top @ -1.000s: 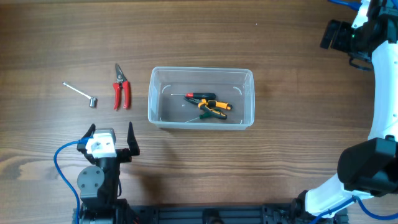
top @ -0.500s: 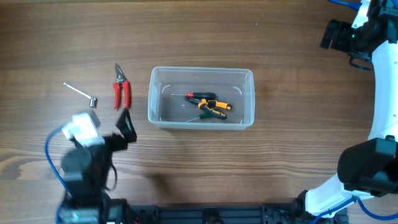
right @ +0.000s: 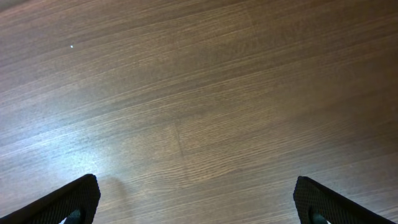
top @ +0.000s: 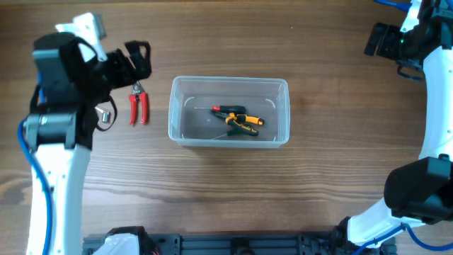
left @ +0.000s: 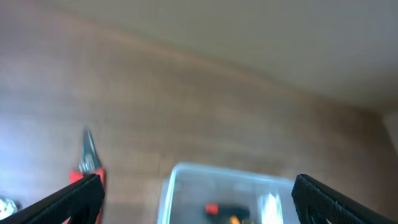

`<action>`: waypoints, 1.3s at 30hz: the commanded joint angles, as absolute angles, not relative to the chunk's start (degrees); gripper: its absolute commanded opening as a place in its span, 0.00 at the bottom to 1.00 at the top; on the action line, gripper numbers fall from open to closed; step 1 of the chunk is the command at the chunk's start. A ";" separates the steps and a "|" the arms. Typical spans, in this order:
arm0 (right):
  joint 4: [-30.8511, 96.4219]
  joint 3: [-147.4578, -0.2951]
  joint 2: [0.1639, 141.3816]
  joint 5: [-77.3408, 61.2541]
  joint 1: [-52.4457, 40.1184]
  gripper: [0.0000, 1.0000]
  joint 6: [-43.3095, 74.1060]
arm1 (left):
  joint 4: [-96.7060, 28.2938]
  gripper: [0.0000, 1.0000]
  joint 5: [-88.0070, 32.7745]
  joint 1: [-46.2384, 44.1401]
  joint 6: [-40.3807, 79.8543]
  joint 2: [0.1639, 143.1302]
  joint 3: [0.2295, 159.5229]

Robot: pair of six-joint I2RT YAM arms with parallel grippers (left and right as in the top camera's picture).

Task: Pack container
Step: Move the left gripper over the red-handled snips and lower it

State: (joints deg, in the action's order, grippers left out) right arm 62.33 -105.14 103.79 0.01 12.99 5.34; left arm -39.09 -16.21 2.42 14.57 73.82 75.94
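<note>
The clear plastic container (top: 228,81) stands mid-table and holds a red-handled screwdriver (top: 228,109) and orange-and-black pliers (top: 244,122). Left of it lie red-handled pruners (top: 138,105). My left gripper (top: 141,59) hangs open high above the table, over the pruners' tip, with nothing between its fingers. In the blurred left wrist view, the container (left: 169,190) and the pruners (left: 87,152) lie far below the open left gripper (left: 199,199). My right gripper (top: 381,40) stands open at the far right corner. The right wrist view shows only bare wood under the right gripper (right: 199,199).
A small metal socket wrench (top: 105,116) lies left of the pruners, partly hidden under my left arm (top: 60,134). The right arm (top: 435,106) runs along the table's right edge.
My left arm has risen from the front edge and swung back to the far left, above the pruners. The right arm and all tools have stayed put.
</note>
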 commanded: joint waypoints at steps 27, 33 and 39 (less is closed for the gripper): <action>62.17 -106.13 102.54 -0.43 12.78 1.00 6.02 | -44.93 1.00 -15.22 1.80 9.54 106.00 76.69; 62.17 -106.13 102.54 -0.43 12.78 1.00 6.02 | -45.19 1.00 -15.94 2.15 9.87 105.97 76.69; 62.17 -106.13 102.54 -0.43 12.78 1.00 6.02 | -47.29 1.00 -6.52 2.15 10.55 105.97 76.69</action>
